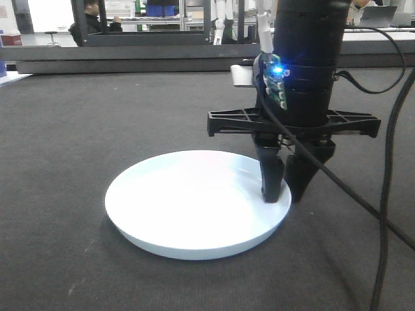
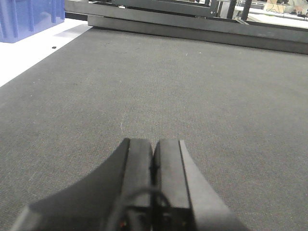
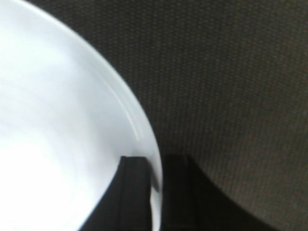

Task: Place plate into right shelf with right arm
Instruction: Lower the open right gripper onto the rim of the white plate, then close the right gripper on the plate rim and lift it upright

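The white plate (image 1: 188, 207) lies flat on the dark grey mat (image 1: 78, 129). The right arm (image 1: 305, 58) comes straight down over the plate's right edge, its blue light on. My right gripper (image 1: 285, 196) straddles the rim, one finger inside the plate and one outside. In the right wrist view the rim of the plate (image 3: 57, 120) runs between the two black fingers of the right gripper (image 3: 157, 160), which are shut on it. My left gripper (image 2: 154, 144) is shut on nothing, held level well above bare mat. A metal rack with blue crates (image 1: 162, 10) stands far back; whether it is the right shelf I cannot tell.
A black cable (image 1: 389, 194) hangs from the right arm down the right side. A dark rail (image 1: 130, 61) bounds the mat at the back. In the left wrist view a blue crate (image 2: 29, 19) stands on a white surface (image 2: 29, 57) at the mat's left edge.
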### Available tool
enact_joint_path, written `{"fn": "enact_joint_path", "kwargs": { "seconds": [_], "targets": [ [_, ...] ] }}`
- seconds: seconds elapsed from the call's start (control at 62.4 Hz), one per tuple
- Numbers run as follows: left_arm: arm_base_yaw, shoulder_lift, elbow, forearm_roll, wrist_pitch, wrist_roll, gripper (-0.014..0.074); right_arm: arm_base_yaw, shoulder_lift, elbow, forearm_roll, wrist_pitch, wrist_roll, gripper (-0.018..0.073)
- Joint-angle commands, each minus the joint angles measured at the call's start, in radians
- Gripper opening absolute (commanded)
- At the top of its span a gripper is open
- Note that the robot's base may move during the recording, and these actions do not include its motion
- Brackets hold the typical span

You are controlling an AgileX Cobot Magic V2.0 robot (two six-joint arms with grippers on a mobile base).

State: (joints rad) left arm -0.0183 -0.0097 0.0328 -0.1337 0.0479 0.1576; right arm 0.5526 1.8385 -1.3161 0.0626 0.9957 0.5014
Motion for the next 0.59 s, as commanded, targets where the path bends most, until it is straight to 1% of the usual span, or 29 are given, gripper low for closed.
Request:
{"fn": "enact_joint_path", "kwargs": {
  "seconds": [0.0, 0.176, 0.272, 0.336, 0.449, 0.529, 0.577],
  "targets": [
    [-0.002, -0.010, 0.010, -0.008, -0.090, -0.007, -0.0128, -0.003, -0.085, -0.028, -0.019, -0.022, 0.002, 0.0048],
    [-0.002, -0.010, 0.010, -0.008, -0.090, -0.007, -0.0128, -0.020, -0.169, -0.018, -0.042, -0.035, -0.008, 0.0055],
    [-0.002, -0.010, 0.010, -0.008, -0.090, -0.007, -0.0128, -0.038, -0.240, 0.022, -0.063, -0.085, -0.045, 0.0054],
    [-0.002, -0.010, 0.010, -0.008, -0.090, -0.007, -0.0128, -0.057, -0.300, 0.070, -0.063, -0.164, -0.105, 0.0054],
    [-0.002, -0.010, 0.010, -0.008, -0.090, -0.007, -0.0128, -0.097, -0.419, 0.191, -0.063, -0.343, -0.217, 0.0054],
    [-0.002, -0.010, 0.010, -0.008, -0.090, -0.007, -0.0128, -0.143, -0.508, 0.285, -0.035, -0.474, -0.308, 0.0054],
    [-0.002, -0.010, 0.010, -0.008, -0.090, -0.007, -0.0128, -0.179, -0.565, 0.346, 0.002, -0.549, -0.359, 0.0054]
  ]
}}
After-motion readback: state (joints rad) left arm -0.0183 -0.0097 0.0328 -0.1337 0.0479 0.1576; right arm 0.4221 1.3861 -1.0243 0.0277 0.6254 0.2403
